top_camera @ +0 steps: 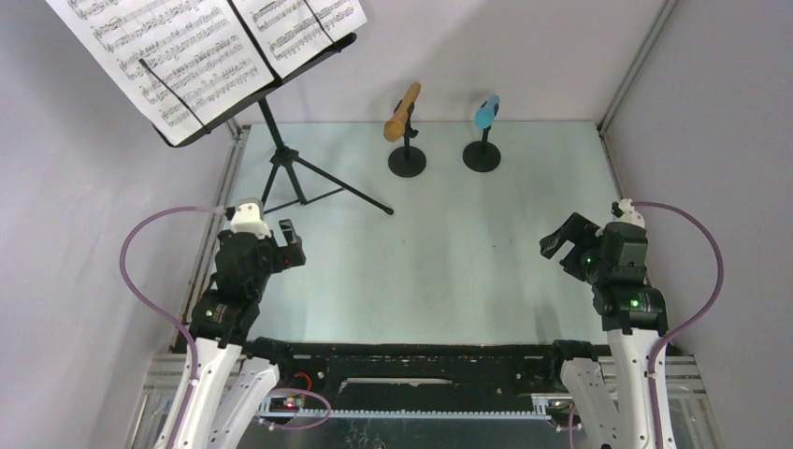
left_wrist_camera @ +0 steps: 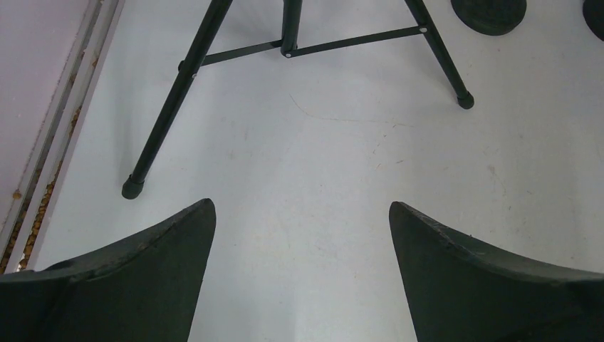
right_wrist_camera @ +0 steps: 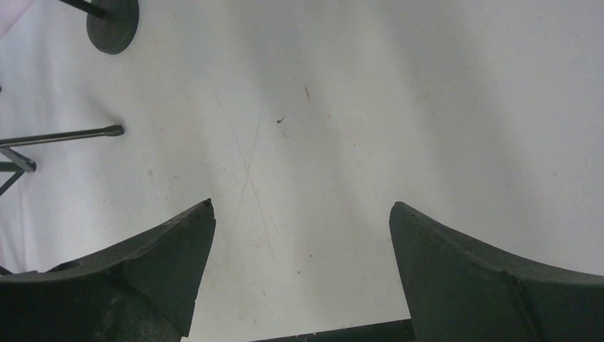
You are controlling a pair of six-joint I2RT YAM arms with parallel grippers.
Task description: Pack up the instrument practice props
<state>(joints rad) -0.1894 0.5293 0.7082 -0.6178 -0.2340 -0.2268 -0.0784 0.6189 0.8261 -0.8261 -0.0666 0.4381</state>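
As the left gripper point(top_camera: 290, 243) and right gripper point(top_camera: 561, 241) hang wide open and empty, packing seems not begun; next, one must reach the music stand point(top_camera: 281, 159), or the tan microphone point(top_camera: 402, 112) and light-blue microphone point(top_camera: 486, 110) right of it.

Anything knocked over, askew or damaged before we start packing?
Nothing stands out. The music rack stands upright on its tripod with the sheet-music pages on its desk; the tan microphone and light-blue microphone sit tilted in their upright holders. Only faint scratches mark the table.
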